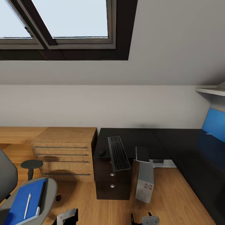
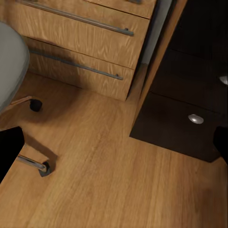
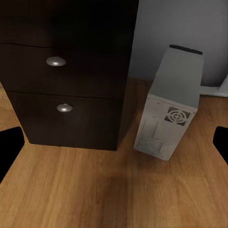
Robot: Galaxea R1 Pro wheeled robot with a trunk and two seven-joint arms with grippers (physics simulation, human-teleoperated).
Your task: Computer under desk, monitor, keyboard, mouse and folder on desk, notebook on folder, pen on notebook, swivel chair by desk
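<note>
The black L-shaped desk (image 1: 175, 140) fills the middle and right. The keyboard (image 1: 118, 153) lies near its left end, with the mouse (image 1: 102, 152) just left of it. At the far right stands the monitor (image 1: 215, 124), its face showing blue. The computer (image 1: 144, 179) (image 3: 171, 109) stands on the floor beside the desk drawers (image 3: 61, 85). At lower left, the swivel chair (image 1: 50, 187) carries the blue folder (image 1: 18, 204) with the white pen (image 1: 27, 205) on it. I cannot make out the notebook. My left gripper (image 1: 68, 216) (image 2: 114, 147) and right gripper (image 1: 144, 220) (image 3: 114, 147) hang open and empty over the floor.
A light wood cabinet (image 1: 65, 153) (image 2: 80, 42) stands against the desk's left end. Chair casters (image 2: 44, 168) rest on the wood floor near my left gripper. A sloped ceiling with a window (image 1: 72, 18) is above, and a shelf (image 1: 211, 90) juts out at upper right.
</note>
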